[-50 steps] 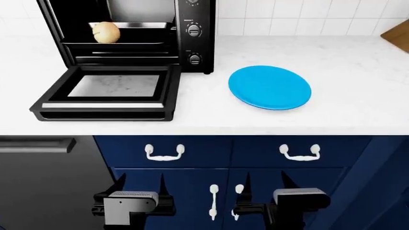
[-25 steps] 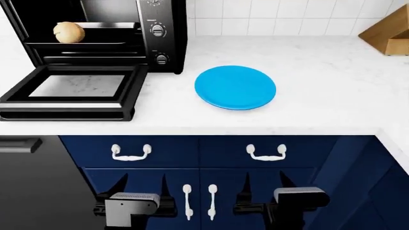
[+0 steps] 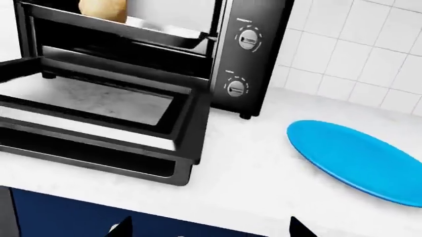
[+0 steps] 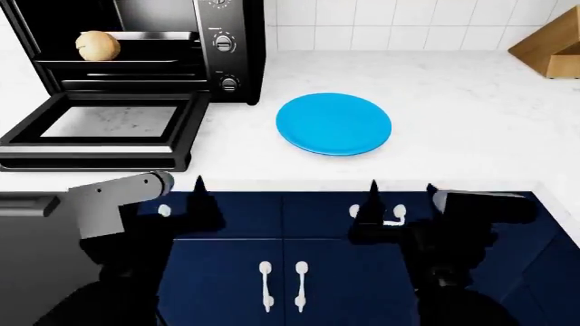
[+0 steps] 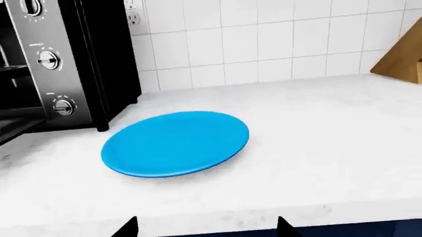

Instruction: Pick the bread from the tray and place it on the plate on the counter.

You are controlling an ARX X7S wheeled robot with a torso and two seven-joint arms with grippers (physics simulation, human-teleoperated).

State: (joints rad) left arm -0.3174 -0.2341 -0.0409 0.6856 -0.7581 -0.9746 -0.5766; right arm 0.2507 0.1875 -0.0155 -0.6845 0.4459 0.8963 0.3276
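Head view. Small oval golden-tan bread roll (image 4: 97, 45), upper left of frame, resting on the thin silvery-grey metal tray (image 4: 154, 36) inside the black toaster oven (image 4: 227, 41), whose glass-windowed door (image 4: 104, 129) lies folded down on the white marble-look counter (image 4: 453, 122). Round flat bright blue plate (image 4: 333, 124), centre, bare, just beside the door's right edge. Left gripper (image 4: 201, 197) and right gripper (image 4: 399, 204), lower frame, below the counter edge in front of the navy cabinets; both empty; finger spread not readable here.

Left wrist view. Roll at top left on the tray; plate at right. Two dark fingertips (image 3: 298, 228) at the bottom edge stand well apart: fingers spread.

Right wrist view. Plate centre; oven left. Two fingertips (image 5: 126, 228) likewise apart: spread, holding nothing.

Step in hand, as judged: approach; nothing grasped. Next move calls for the left arm to rise over the lowered door and reach into the cavity to the roll.
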